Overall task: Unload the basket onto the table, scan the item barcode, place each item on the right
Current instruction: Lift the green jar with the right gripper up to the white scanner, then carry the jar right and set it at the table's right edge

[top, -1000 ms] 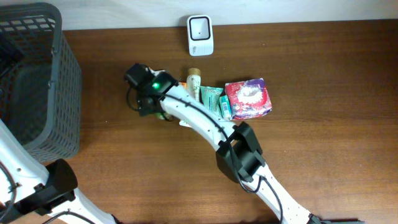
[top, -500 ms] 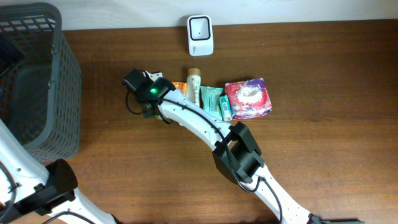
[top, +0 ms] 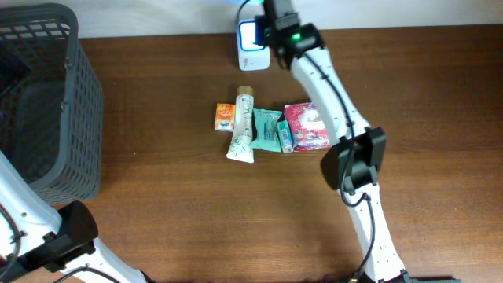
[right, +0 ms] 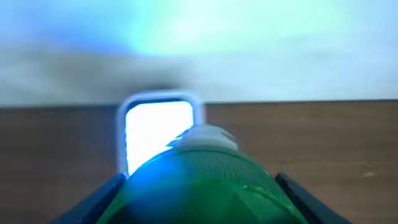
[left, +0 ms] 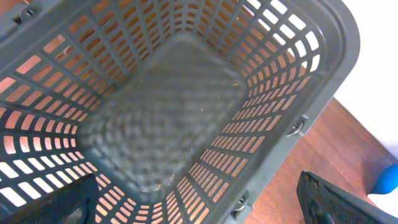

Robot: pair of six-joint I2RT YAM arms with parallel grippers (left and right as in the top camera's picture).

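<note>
My right gripper (right: 199, 196) is shut on a green round bottle (right: 208, 174) with a pale cap; its dark fingers (right: 93, 199) press on both sides. The bottle's cap end points at the white scanner (right: 155, 130), whose window glows bright blue-white just beyond it. From overhead, the right gripper (top: 277, 17) hovers at the table's back edge, right beside the lit scanner (top: 251, 38); the bottle is hidden under the wrist there. My left gripper (left: 199, 208) hangs open over the grey basket (left: 298, 74), with nothing between its fingers.
A row of items lies mid-table: an orange packet (top: 225, 116), a white tube (top: 244, 130), a teal pack (top: 267, 130) and a red-pink pack (top: 305, 126) partly under the right arm. The grey basket (top: 78, 94) stands at the far left.
The right arm swung from the table's left-middle up to the scanner at the back. Its jaws narrowed onto the green bottle, and the scanner now glows blue. The left arm has not moved.
</note>
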